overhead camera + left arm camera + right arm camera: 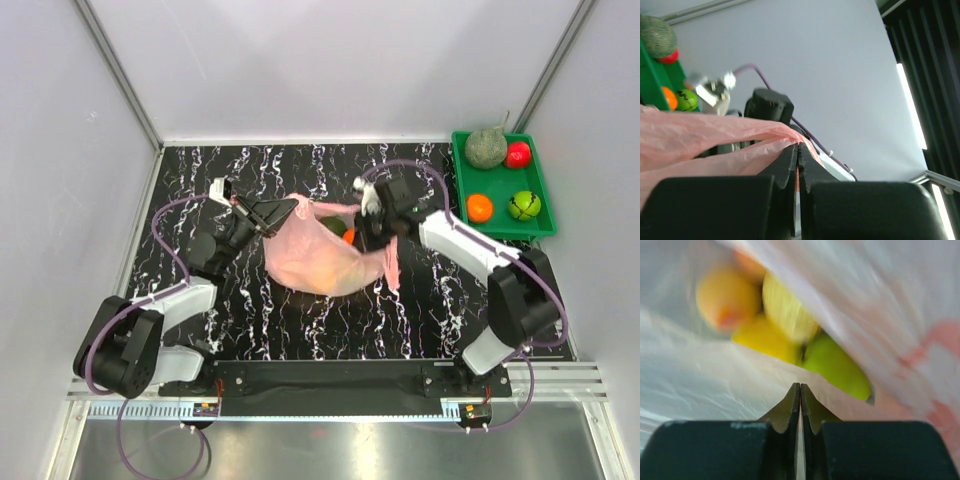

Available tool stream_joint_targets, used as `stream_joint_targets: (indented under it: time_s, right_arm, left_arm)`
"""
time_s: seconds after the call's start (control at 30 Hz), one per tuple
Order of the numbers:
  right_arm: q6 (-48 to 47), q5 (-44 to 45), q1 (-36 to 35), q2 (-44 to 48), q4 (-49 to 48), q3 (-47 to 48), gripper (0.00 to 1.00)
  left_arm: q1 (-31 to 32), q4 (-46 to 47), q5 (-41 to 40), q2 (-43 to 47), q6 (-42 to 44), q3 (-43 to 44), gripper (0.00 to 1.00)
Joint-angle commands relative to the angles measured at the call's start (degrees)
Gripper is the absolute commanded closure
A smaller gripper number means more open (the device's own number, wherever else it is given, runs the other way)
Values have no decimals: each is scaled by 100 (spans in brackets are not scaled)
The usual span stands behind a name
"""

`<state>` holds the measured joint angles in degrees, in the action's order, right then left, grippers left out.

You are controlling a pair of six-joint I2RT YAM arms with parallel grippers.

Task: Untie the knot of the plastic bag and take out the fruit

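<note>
The pink plastic bag (315, 262) lies mid-table, stretched between both grippers with its mouth open at the top. My left gripper (283, 213) is shut on the bag's left edge; its jaws pinch pink film (798, 146). My right gripper (372, 228) is shut on the right edge (800, 385). The right wrist view looks into the bag (715, 390) at the fruit: a peach one (725, 297), a yellow one (762, 337) and a green one (837, 365). An orange fruit (348, 237) shows in the mouth. A pink tail (392, 262) hangs right. No tied knot shows.
A green tray (457, 190) stands at the back right with a netted melon (486, 147), a red fruit (517, 154), an orange (480, 208) and a green fruit (523, 205). White walls enclose the black marbled table (300, 330).
</note>
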<state>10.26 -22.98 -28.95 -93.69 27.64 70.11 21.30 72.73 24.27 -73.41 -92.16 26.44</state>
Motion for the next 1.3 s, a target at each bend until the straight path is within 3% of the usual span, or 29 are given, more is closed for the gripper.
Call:
stream_joint_targets:
  time_s: [0.0, 0.1, 0.2, 0.33, 0.37, 0.47, 0.57, 0.6, 0.67, 0.7, 0.77, 0.8, 0.87, 0.9, 0.93, 1.13, 1.27]
  right_arm:
    - [-25, -1066, -461, 920, 163, -725, 92]
    - [378, -1104, -742, 1491, 189, -1401, 91]
    - [765, -621, -1033, 1967, 215, -1947, 91]
    - [1013, -129, -1157, 2302, 303, -2133, 89]
    - [1022, 133, -1157, 2311, 321, -2107, 89]
    - [952, 224, -1148, 2259, 330, -2063, 88]
    - [960, 40, -1157, 2153, 129, -2036, 88]
    - [1004, 48, -1148, 2127, 84, -2036, 88]
    - [1039, 127, -1148, 2144, -3, -2062, 88]
    - [1083, 162, -1157, 2153, -21, -2071, 89]
    - [1092, 241, -1148, 2162, -39, -2115, 92]
    - [1083, 250, -1148, 2136, -39, -2124, 92]
    - [1092, 277, -1157, 2127, 4, -2115, 95]
    - [1092, 303, -1157, 2135, 22, -2115, 95]
    - [1101, 364, -1157, 2153, 40, -2089, 96]
    - [1154, 532, -1157, 2355, 136, -2080, 98]
    - [1189, 602, -1157, 2355, 189, -2045, 99]
  left_arm:
    - [-239, 628, 332, -86, 75, -226, 100]
    - [-372, 297, 412, 88, 407, -314, 95]
    - [-398, -553, 333, 562, 1013, -262, 77]
    - [-390, -1672, 298, 1300, 1735, 89, 47]
    - [-381, -1892, 263, 1477, 1867, 290, 29]
    - [-294, -3235, 174, 2040, 2631, 1009, 1]
    - [101, -4878, 165, 2243, 3816, 1992, 1]
    - [363, -5770, 139, 2234, 4498, 2241, 4]
    - [637, -6479, -9, 2182, 5126, 2742, 11]
    - [900, -6882, -36, 2155, 5608, 3101, 21]
    - [1086, -6878, 304, 2085, 5884, 3323, 33]
    - [1191, -6651, 489, 1928, 5920, 3498, 50]
    - [1324, -6614, 982, 1603, 6042, 3780, 69]
    - [1489, -6883, 1009, 1227, 6121, 4077, 90]
    - [1569, -7060, 853, 1076, 6201, 4219, 100]
    - [2360, -7808, -69, 267, 6912, 4877, 100]
    - [2904, -9341, -1054, -497, 7737, 5950, 100]
